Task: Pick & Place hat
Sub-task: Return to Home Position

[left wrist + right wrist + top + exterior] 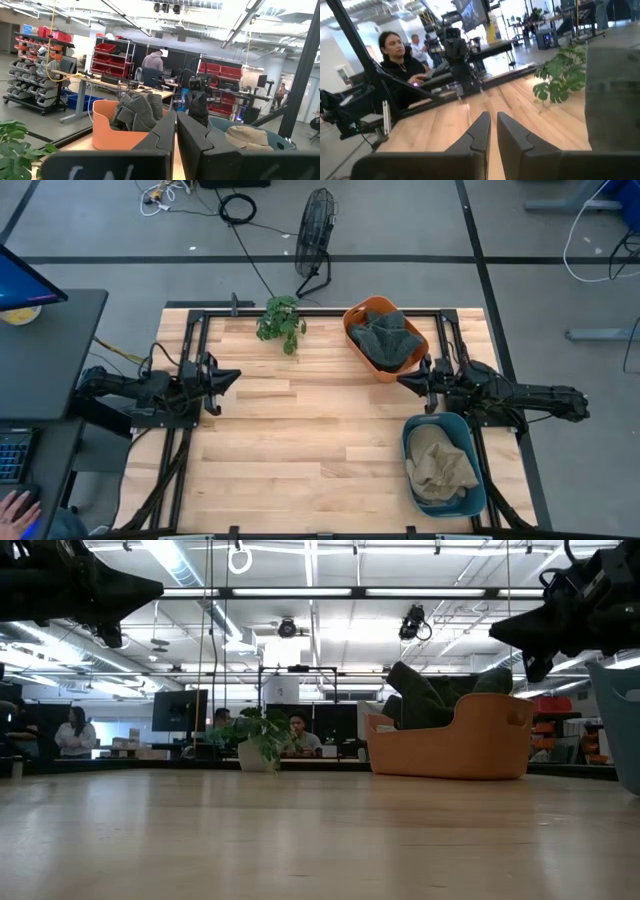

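Pinching nothing: left tool (235, 377), right tool (401, 380).

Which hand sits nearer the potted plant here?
Left. The left hand hovers over the table's left side, a short diagonal from the potted plant; the right hand is over the right side, farther off, with the orange bin roughly between.

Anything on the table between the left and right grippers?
No. High view: only bare table between left gripper and right gripper; the plant sits off that line.
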